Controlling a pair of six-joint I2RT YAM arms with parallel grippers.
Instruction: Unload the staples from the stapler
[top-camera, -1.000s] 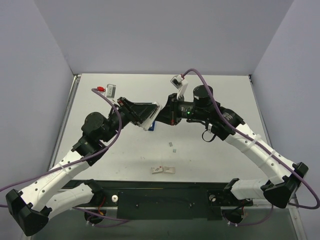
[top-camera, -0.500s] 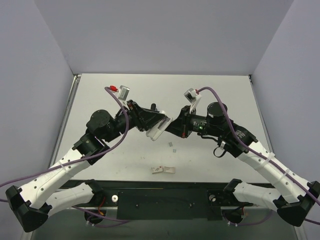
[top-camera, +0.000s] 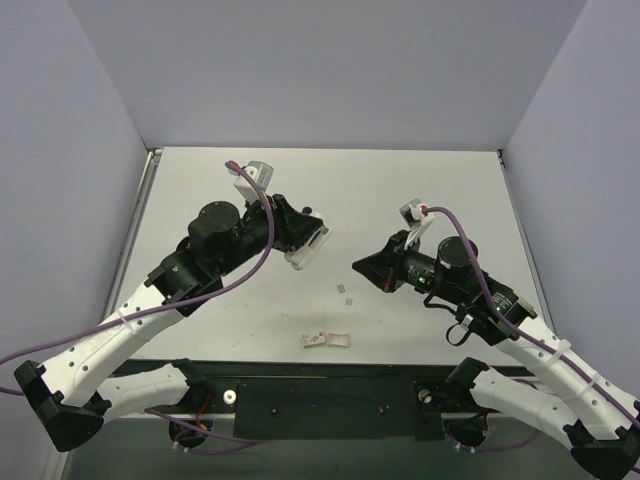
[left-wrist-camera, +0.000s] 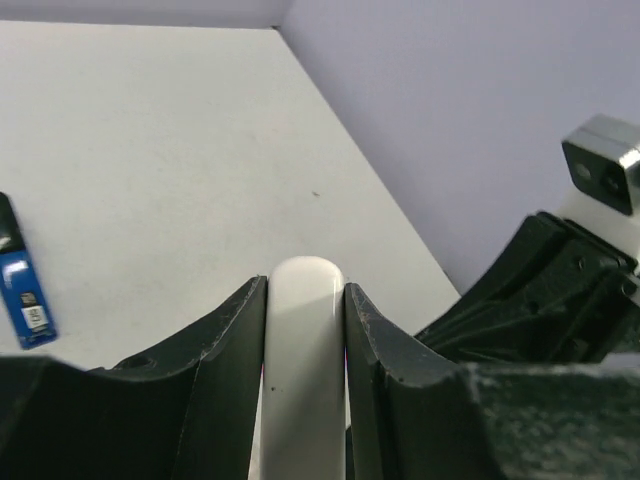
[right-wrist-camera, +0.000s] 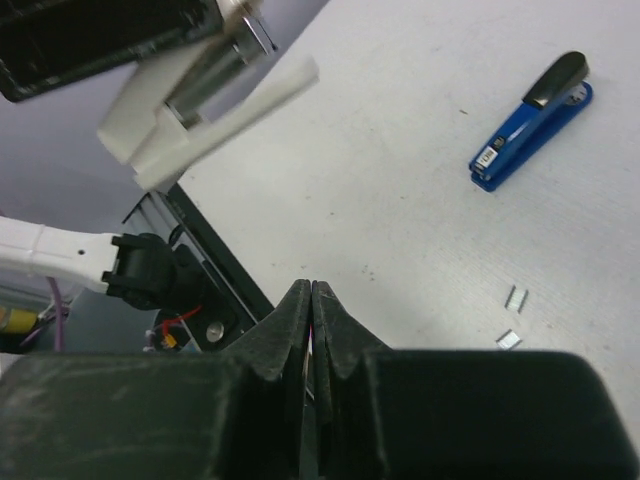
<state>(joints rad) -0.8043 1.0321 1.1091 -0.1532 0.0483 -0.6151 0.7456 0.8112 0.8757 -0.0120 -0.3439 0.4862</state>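
The left gripper (left-wrist-camera: 305, 288) is clamped on a white stapler (left-wrist-camera: 305, 340), which is held above the table (left-wrist-camera: 150, 150). The right gripper (right-wrist-camera: 311, 292) is pinched closed on nothing. The white stapler is probably best tilted steadily over bare table so that any staples are shed. The blue stapler (right-wrist-camera: 531, 124) lies flat, well apart from both grippers, beyond two loose staples (right-wrist-camera: 514, 297).
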